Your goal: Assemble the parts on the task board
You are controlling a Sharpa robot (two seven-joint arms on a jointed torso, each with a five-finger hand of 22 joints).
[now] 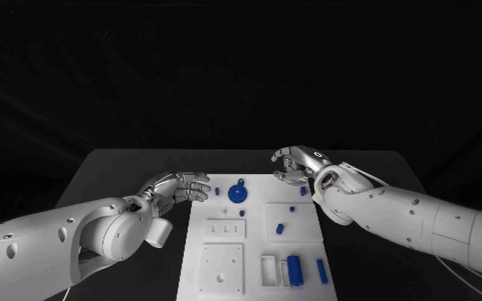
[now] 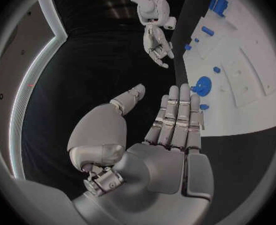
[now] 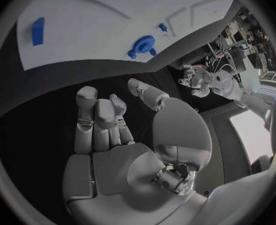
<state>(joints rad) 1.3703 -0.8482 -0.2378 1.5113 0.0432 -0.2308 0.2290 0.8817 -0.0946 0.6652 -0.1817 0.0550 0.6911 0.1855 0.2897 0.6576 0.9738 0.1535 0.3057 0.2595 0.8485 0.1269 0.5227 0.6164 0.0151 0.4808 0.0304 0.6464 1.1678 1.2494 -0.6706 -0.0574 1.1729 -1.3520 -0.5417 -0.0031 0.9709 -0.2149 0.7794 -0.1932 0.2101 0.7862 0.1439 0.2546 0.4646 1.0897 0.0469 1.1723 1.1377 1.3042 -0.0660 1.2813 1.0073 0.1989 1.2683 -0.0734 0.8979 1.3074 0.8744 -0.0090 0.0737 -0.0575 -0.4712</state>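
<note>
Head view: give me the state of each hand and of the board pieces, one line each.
left hand: open, holds nothing, beside the board's left edge.
right hand: fingers curled in, holds nothing, at the board's far right corner.
task board: flat on the table.
blue disc: lying on the board, untouched.
blue cylinder: lying on the board's near part, untouched.

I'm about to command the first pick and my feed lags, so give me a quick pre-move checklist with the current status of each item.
1. Left hand empty, fingers apart: ok.
2. Right hand empty: ok; fingers partly curled, nothing in them.
3. White rectangular task board lying flat on the black table: ok.
4. Round blue disc part on the board's far end, free of both hands: ok.
5. Blue cylindrical part at the board's near end, untouched: ok.
6. Which slot each part belongs in: cannot tell.
</note>
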